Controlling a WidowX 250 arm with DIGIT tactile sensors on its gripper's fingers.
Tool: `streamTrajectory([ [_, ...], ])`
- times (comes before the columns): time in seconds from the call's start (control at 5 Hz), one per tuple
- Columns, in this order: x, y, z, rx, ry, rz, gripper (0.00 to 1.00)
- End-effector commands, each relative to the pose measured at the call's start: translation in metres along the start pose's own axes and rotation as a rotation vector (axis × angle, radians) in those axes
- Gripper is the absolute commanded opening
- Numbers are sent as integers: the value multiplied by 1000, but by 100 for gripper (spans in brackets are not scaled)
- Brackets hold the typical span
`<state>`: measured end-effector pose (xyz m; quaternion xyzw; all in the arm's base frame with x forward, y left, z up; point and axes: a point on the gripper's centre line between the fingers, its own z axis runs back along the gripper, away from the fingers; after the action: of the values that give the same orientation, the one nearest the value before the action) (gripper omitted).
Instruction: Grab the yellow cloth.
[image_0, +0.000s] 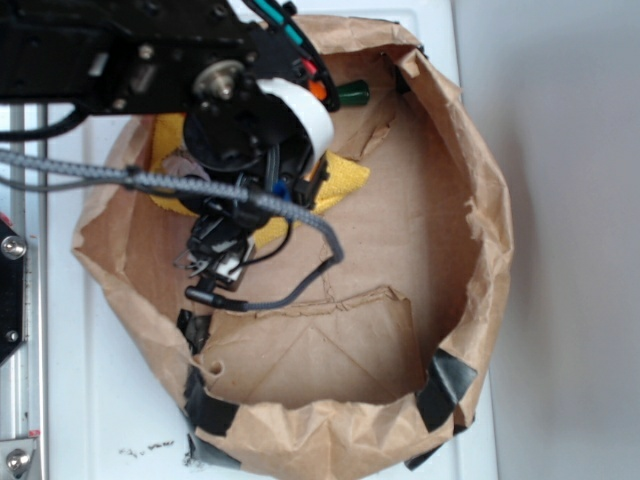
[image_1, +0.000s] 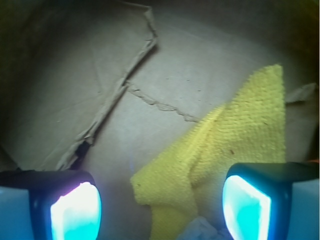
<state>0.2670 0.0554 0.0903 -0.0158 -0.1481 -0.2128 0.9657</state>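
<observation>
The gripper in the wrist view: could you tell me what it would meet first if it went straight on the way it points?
Most likely the yellow cloth, whose near fold lies between the open fingers of the gripper; depth is unclear, and the brown paper bag floor lies beneath.

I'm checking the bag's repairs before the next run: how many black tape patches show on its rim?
At least 4 in the exterior view: left side, front left corner, front right, and the far rim. The arm hides part of the brown paper bag, so more may exist.

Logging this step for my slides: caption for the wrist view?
Open end effector above the bright yellow fuzzy cloth on the brown paper bag's floor.
</observation>
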Motion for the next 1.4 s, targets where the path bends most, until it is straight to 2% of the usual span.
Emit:
streamTrajectory([
  [0.0, 18, 7, -7, 112, 16, 34, 100],
  [0.2, 13, 9, -22, 173, 21, 46, 100],
  [0.6, 9, 4, -36, 235, 47, 65, 100],
  [0.8, 5, 1, -44, 245, 77, 93, 0],
  [1.2, -12, -6, -39, 272, 68, 113, 0],
])
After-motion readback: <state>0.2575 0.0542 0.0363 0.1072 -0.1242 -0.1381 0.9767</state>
